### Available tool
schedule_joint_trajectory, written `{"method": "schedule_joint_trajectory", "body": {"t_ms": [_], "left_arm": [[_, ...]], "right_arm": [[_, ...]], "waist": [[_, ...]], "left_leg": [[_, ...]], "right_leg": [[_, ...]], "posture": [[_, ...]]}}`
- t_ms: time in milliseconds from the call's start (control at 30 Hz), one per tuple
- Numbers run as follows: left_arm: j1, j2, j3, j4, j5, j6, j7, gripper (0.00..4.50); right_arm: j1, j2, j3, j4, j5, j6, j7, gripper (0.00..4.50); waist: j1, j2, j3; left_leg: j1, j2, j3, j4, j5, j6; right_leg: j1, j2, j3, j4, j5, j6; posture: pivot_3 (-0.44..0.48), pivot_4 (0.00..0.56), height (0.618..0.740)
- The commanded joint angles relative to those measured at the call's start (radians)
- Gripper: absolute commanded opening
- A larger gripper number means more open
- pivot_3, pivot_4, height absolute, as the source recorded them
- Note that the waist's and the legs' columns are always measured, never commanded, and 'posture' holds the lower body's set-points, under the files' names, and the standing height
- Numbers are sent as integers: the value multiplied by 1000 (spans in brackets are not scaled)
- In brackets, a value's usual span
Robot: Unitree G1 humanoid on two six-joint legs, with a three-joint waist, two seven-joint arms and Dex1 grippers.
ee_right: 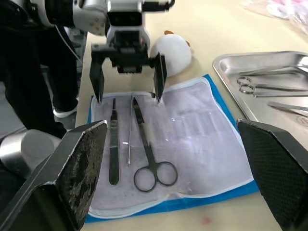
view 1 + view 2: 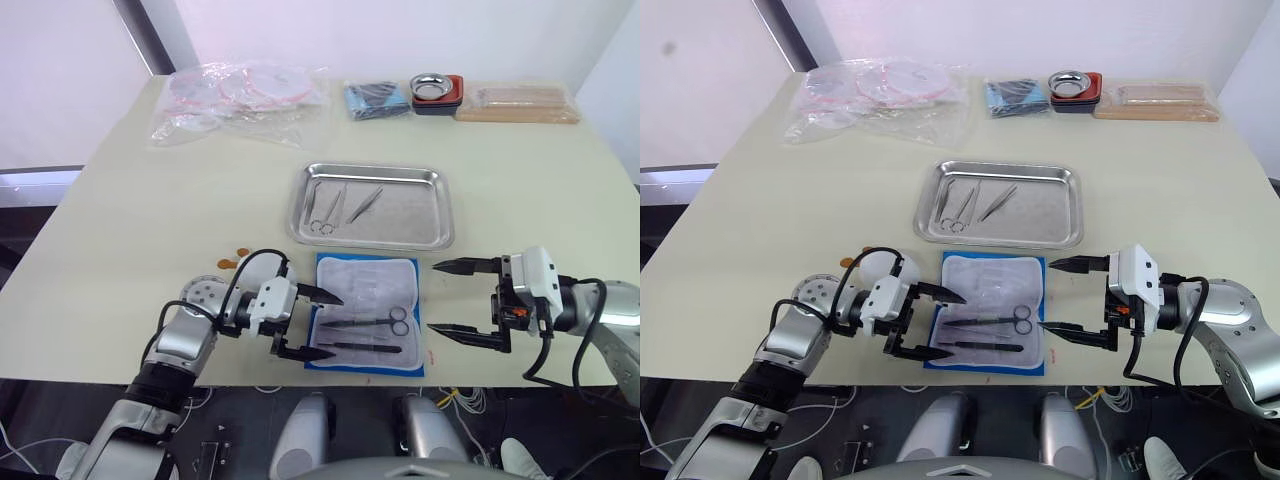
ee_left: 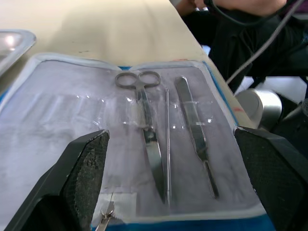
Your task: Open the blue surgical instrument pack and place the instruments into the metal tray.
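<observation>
1. While the pack lies open at 6 o'clock of the tray, three instruments remain inside.
2. Left gripper and right gripper: jaws released, empty.
3. Risk: thin tools may slip if pinched off-centre.

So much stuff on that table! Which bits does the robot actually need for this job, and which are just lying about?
Needed:
blue surgical instrument pack, lying open
instruments, three in the pack and some in the tray
metal tray
both grippers, left and right, open

Lying about:
clear plastic bags
dark blue bundle
small steel bowl
wooden block
</observation>
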Motion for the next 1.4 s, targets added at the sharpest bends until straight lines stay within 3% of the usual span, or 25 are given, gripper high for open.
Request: {"method": "schedule_joint_trajectory", "body": {"t_ms": [33, 433, 867, 1400], "left_arm": [[-26, -11, -13, 49, 28, -43, 2, 4387], [-50, -24, -46, 168, 88, -99, 13, 4387], [-49, -25, -62, 217, 109, -74, 29, 4387], [-49, -37, -81, 256, 117, -80, 22, 4387]], "right_arm": [[-19, -15, -38, -67, 47, 31, -19, 4500], [-14, -41, -21, -127, 60, 98, -51, 4500], [-144, 22, 217, -26, -183, 127, -154, 4500], [-293, 126, 466, 198, -444, 93, -145, 4500]], "waist": [[-1, 0, 0], [0, 0, 0], [0, 3, -2], [-1, 8, -8]], "left_leg": [[0, 0, 0, 0, 0, 0], [1, 0, 0, 1, 0, 0], [2, 0, 0, 1, 0, 0], [5, 0, 1, 2, 0, 0]], "right_leg": [[0, 0, 0, 0, 0, 0], [1, 0, 0, 1, 0, 0], [1, 0, 0, 2, 0, 0], [3, 1, 0, 4, 1, 0]], "posture": [[0, 150, 740], [0, 150, 740], [0, 150, 740], [0, 150, 740]]}}
